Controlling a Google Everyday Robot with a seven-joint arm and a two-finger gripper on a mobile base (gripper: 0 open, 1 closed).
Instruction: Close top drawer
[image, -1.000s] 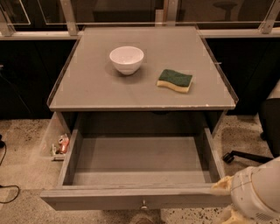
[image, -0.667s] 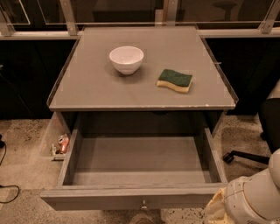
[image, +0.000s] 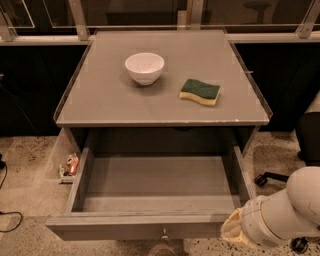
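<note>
Grey top drawer (image: 140, 221) gaped wide open just left of the tool (image: 235, 231), its grip impossible to tell, so the whole push was yet to come.

My cream-sleeved end effector (image: 233, 232) low right beside the plain grey top drawer (image: 155, 184), grey counter (image: 107, 102), white bowl (image: 144, 67), green-topped yellow sponge (image: 200, 92), speckled beige floor (image: 27, 167)

Tabletop (image: 100, 102): bowl (image: 144, 67) left, sponge (image: 200, 92) right.
Top drawer (image: 155, 182): open beneath it, toward me.
Gripper (image: 234, 231): at drawer's front right corner.
</note>
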